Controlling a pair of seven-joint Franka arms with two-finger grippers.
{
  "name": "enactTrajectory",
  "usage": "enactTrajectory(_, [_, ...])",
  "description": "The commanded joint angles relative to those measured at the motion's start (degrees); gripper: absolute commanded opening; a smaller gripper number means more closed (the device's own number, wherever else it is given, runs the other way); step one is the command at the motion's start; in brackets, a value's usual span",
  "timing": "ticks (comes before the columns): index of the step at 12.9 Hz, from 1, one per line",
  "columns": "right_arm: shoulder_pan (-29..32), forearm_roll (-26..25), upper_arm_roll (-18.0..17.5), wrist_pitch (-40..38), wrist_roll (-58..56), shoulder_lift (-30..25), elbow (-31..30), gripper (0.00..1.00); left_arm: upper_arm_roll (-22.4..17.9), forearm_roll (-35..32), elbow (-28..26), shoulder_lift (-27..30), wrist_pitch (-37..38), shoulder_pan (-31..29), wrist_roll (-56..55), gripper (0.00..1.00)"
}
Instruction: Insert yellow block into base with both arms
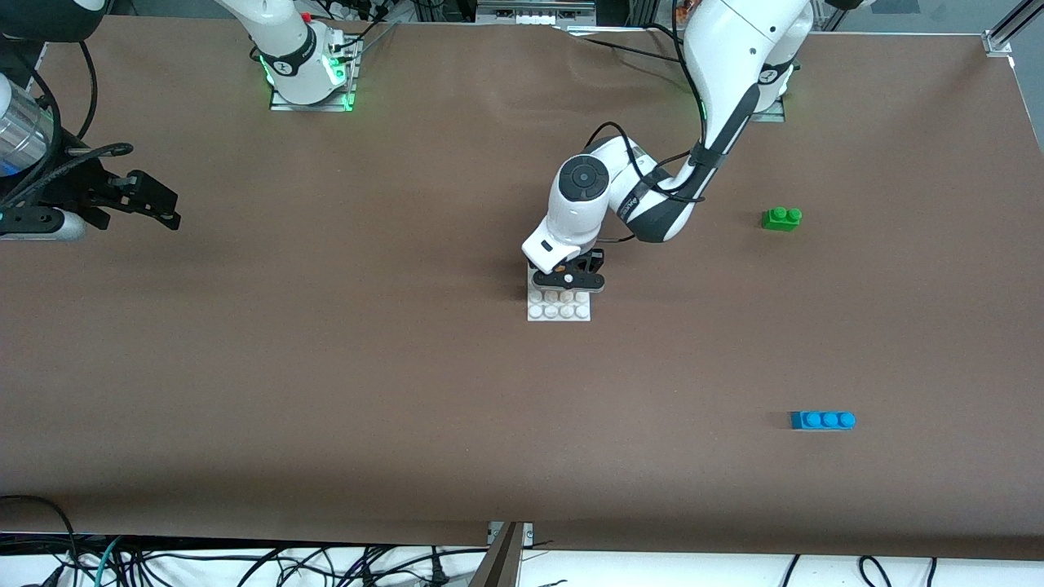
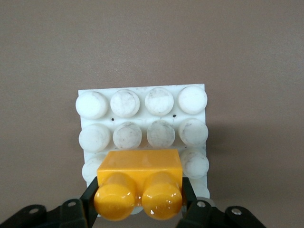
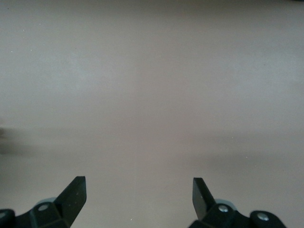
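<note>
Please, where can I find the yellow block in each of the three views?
Front view: not visible; the left hand over the base hides it.
Left wrist view: yellow block low in the middle, gripped by that hand over the base.
Right wrist view: not in it, only bare table.
Shared landmark: the base.

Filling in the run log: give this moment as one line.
left pincer: shut on yellow block, over base | right pincer: open, waiting over bare table

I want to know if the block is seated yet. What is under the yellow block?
The base lies under the yellow block, held in the left gripper's jaws. Studs beneath it are covered, so seating can't be seen.
</note>
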State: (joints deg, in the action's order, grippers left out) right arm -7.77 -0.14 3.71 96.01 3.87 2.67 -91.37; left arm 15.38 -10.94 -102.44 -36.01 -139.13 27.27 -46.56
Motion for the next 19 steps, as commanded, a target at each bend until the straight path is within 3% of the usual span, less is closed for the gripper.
enactTrajectory(1, [0.74, 0.06, -0.63, -0.3, 0.52, -0.03, 0.49, 0.99, -0.43, -1.71, 1.1, -1.17, 0.87, 1.03, -1.86, 0.69])
enactTrajectory(2, [0.74, 0.06, -0.63, -0.3, 0.52, -0.03, 0.49, 0.99, -0.43, -1.8, 1.02, -1.17, 0.87, 1.03, -2.3, 1.0])
enactTrajectory(12, [0.74, 0.06, -0.81, -0.29, 0.52, -0.03, 0.58, 0.99, -0.52, -1.1, 1.46, 1.27, 1.75, 0.33, -2.04, 1.0])
enactTrajectory(16, [0.74, 0.06, -0.81, -0.3, 0.52, -0.03, 0.49, 0.99, -0.44, -0.83, 8.03, 6.47, 16.22, -1.6, -1.86, 1.0])
enactTrajectory(19, [0.74, 0.06, -0.81, -0.3, 0.52, -0.03, 0.58, 0.99, -0.43, 1.61, 10.68, 10.59, 20.91, -5.45, -0.21, 1.0])
